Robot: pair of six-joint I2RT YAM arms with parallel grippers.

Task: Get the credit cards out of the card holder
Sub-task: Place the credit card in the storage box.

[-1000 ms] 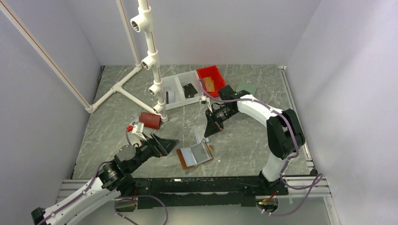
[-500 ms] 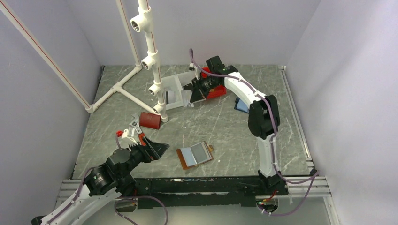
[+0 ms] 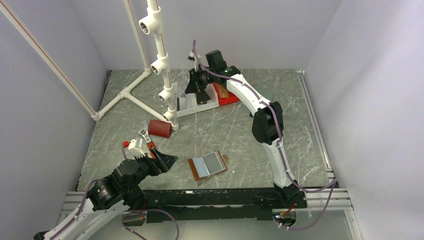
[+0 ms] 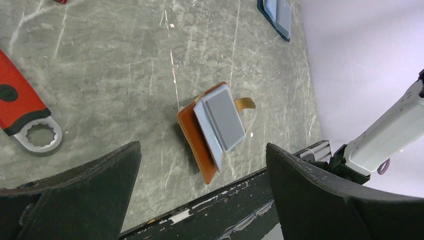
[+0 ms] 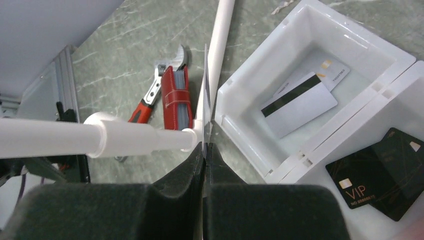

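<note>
Our right gripper (image 5: 205, 150) pinches a card (image 5: 205, 95) edge-on over the white tray (image 5: 260, 62), at 12 o'clock from the open wallet (image 3: 208, 165). Our left gripper (image 3: 169, 158) gapes wide, with the wallet at its 3 o'clock. More cards (image 5: 300, 100) lie in the tray.

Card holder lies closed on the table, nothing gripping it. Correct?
Not closed: the card holder lies open on the table, pale inner panels facing up, as the left wrist view shows. Nothing grips it.
</note>
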